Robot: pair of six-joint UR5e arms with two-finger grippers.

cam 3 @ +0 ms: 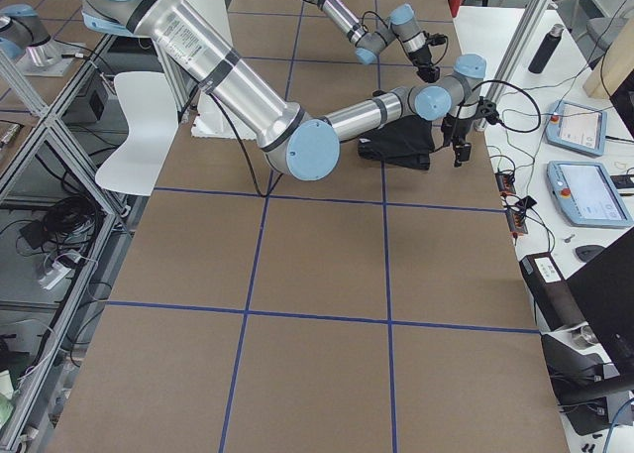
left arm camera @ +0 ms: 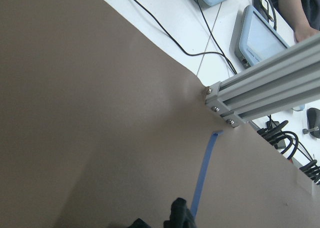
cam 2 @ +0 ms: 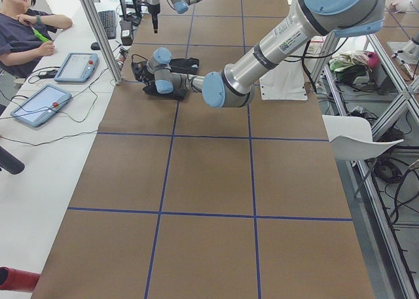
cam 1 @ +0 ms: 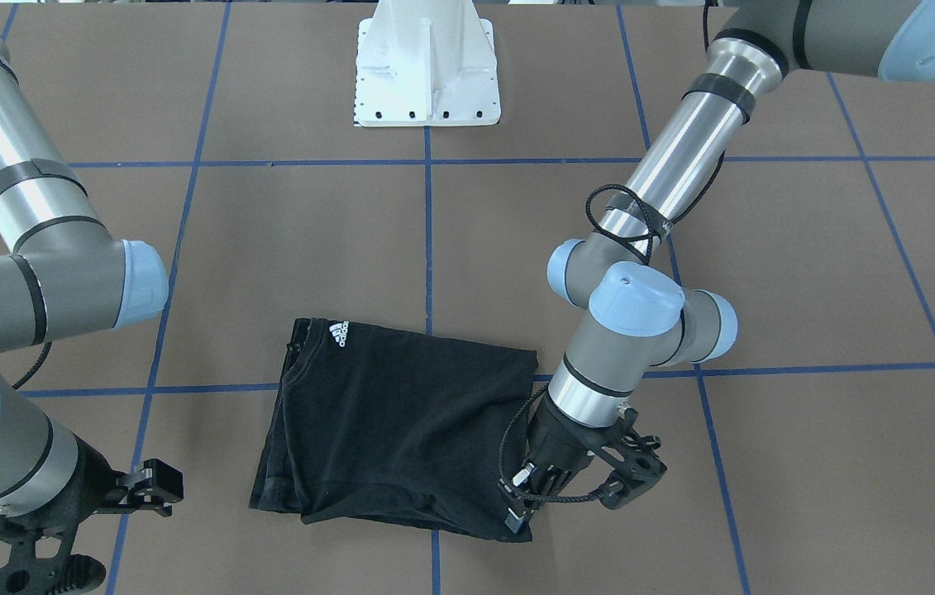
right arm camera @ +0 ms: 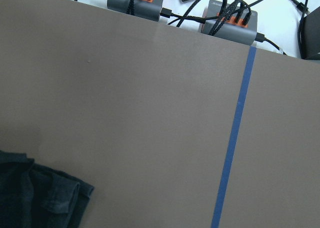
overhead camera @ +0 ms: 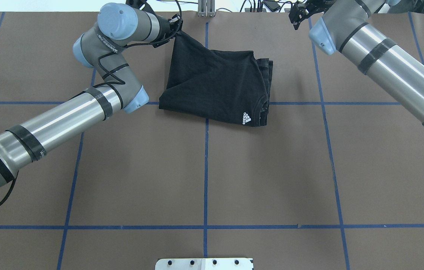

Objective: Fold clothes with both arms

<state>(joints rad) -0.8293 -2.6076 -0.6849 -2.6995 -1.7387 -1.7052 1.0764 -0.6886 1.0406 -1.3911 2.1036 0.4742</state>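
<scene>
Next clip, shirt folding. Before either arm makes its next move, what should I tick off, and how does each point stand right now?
1. The T-shirt is folded into a compact stack with the logo up: ok.
2. The left pincer is at the shirt's corner on the operators' side: ok.
3. The left pincer is actually clamping cloth: cannot tell, the jaws are not clearly shown.
4. The right pincer is clear of the shirt: ok, it is apart from it over the table.
5. Layers are flush along the collar-side edge: not ok, several edges look staggered.
</scene>
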